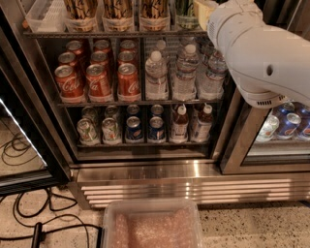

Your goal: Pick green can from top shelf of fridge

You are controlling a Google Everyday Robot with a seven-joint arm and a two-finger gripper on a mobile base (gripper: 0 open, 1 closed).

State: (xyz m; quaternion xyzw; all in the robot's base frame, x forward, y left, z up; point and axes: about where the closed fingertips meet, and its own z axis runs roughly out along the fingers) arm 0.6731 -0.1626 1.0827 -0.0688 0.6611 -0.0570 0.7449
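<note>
The fridge stands open in front of me. Its top shelf runs along the upper edge of the view, lined with clear trays. The green can stands there, right of three tan-and-black tall cans; only its lower part shows. My white arm reaches in from the right. My gripper is a pale tip at the end of the arm, just right of the green can and level with the top shelf. Most of it is cut off by the upper edge.
Red cola cans and water bottles fill the middle rack. Small cans and bottles fill the bottom rack. The neighbouring cooler with blue cans is at the right. A clear plastic bin and cables lie on the floor.
</note>
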